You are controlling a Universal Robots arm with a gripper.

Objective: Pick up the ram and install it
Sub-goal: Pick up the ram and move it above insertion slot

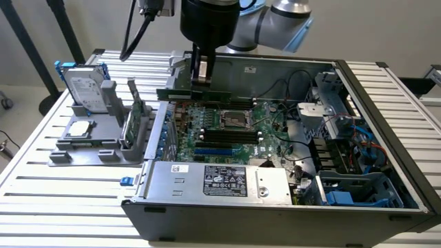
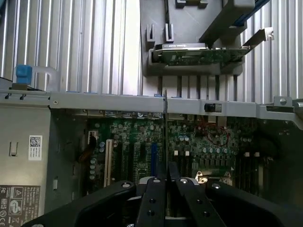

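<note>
My gripper (image 1: 201, 82) hangs over the back left of the open computer case (image 1: 358, 103), shut on the ram (image 1: 217, 96). The ram is a thin green stick held level above the motherboard (image 1: 265, 121). The black memory slots (image 1: 231, 135) lie lower down on the board, toward the front, apart from the stick. In the wrist view the ram (image 2: 164, 123) shows edge-on as a thin line running out from between the fingers (image 2: 155, 198) of the gripper (image 2: 165, 189), above the motherboard (image 2: 128, 146).
On the exterior view's left a grey holder (image 1: 103, 150) carries a silver hard drive with blue rails (image 1: 86, 90), a green expansion card (image 1: 135, 116) and a small square chip (image 1: 79, 129). The power supply (image 1: 220, 181) fills the case front. Cables and drive cages (image 1: 337, 134) crowd the right.
</note>
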